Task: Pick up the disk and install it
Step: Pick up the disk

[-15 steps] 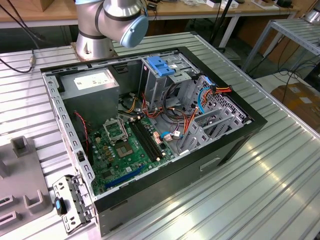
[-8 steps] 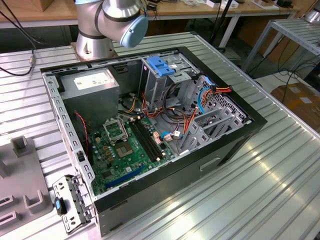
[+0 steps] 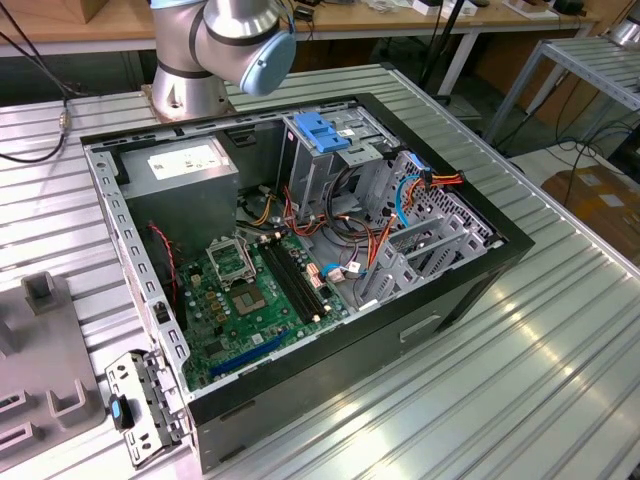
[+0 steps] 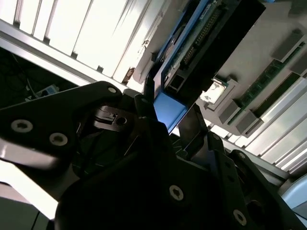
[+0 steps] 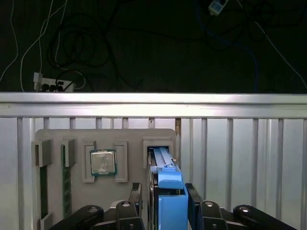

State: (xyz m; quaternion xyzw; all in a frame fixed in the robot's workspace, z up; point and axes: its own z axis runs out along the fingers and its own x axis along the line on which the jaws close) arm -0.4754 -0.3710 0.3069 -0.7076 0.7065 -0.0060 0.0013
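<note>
Pick-up stage: the gripper (image 5: 164,194) has its fingers (image 5: 193,195) still open on both sides of the disk (image 5: 169,176), which stands on edge in the grey parts tray (image 5: 129,136) beside the processor (image 5: 103,163); installation into the open computer case (image 3: 330,385) is not begun.

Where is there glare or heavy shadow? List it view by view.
Exterior view: evenly lit, with bright streaks of glare on the ribbed table. First wrist view: the background beyond the table's edge is nearly black; the disk is clearly lit. Second wrist view: the table slats are blown out white and the gripper is almost a silhouette.
</note>
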